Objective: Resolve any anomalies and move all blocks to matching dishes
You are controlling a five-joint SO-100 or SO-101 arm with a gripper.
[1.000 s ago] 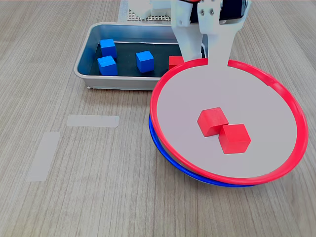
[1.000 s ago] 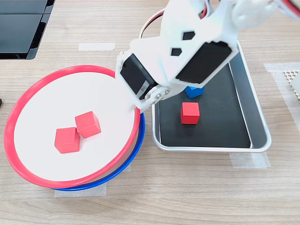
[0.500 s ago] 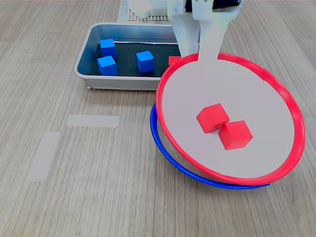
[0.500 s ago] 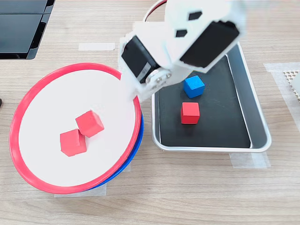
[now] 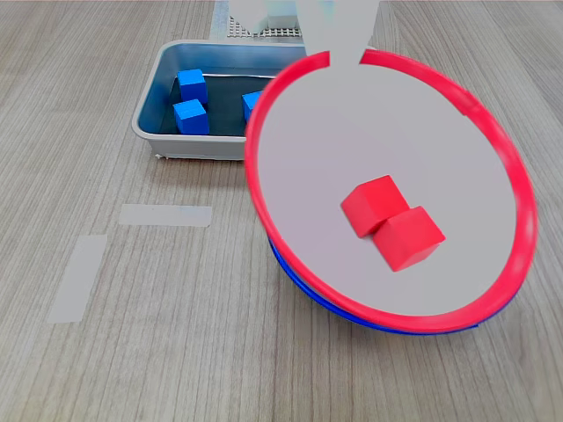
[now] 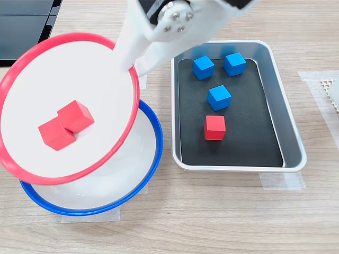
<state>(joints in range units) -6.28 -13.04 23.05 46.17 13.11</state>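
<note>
Two dishes were in play: the blue-rimmed dish (image 6: 151,159) sat on the worktop (image 6: 212,211), and the red-rimmed dish (image 6: 16,74) hung tilted above it, overlapping most of it in both exterior views. My claw (image 6: 130,55) pinched the red-rimmed dish at its rim, on the edge toward the tray. Two red blocks lay inside that lifted dish, touching each other: one red block (image 6: 53,133) lower and the other red block (image 6: 76,116) just above it in the second exterior view. Nothing showed in the visible part of the blue-rimmed dish.

Beyond the dishes, on the second exterior view's right, stood one grey metal tray (image 6: 286,106) with a black liner. Four blocks lay in it, all apart from one another: a third red block (image 6: 215,127) nearest, then a blue block (image 6: 219,98), then two more blue blocks (image 6: 203,67) (image 6: 234,64) side by side at the far end.
</note>
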